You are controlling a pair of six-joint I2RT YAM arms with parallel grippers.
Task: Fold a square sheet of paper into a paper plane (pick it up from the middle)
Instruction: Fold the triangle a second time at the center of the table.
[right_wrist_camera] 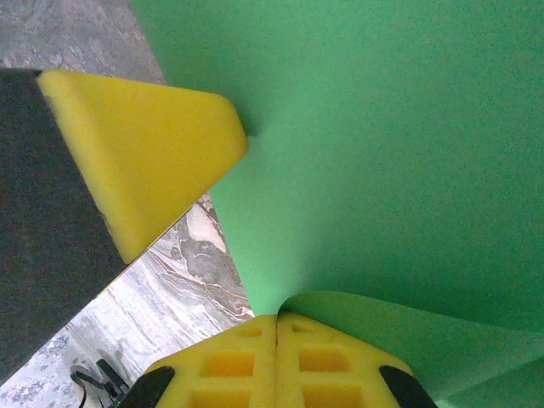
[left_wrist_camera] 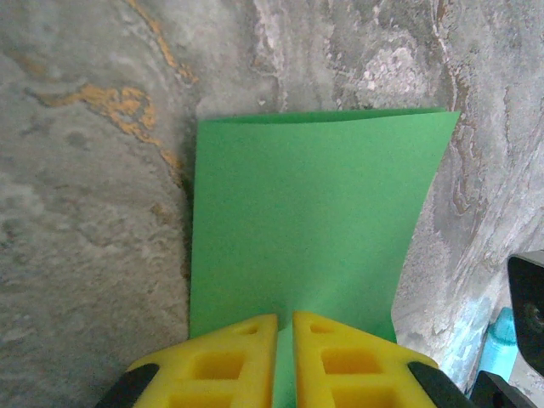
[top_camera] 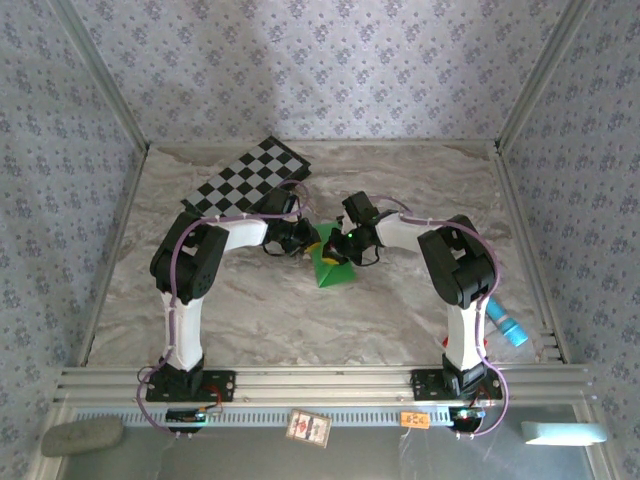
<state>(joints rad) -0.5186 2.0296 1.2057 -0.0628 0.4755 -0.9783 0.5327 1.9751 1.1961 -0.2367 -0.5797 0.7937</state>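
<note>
Looks mid-fold to me: the paper plane (top_camera: pixel 330 268) is at the middle of the tabletop (top_camera: pixel 250 310), the left tool (left_wrist_camera: pixel 285 323) pinching one edge and the right tool (right_wrist_camera: pixel 278 321) clamped on another, so next up is lining up edges and pressing a crease.

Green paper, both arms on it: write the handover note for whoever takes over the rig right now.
Left gripper: shut on the green paper at its edge.
Right gripper: shut, pinching the same sheet close by.
Paper: middle of the table, between the grippers, tapering to a point toward the bases.
Done: gripped by both, partly folded.
Left: remaining creases; a finished dart shape is not yet visible.
</note>
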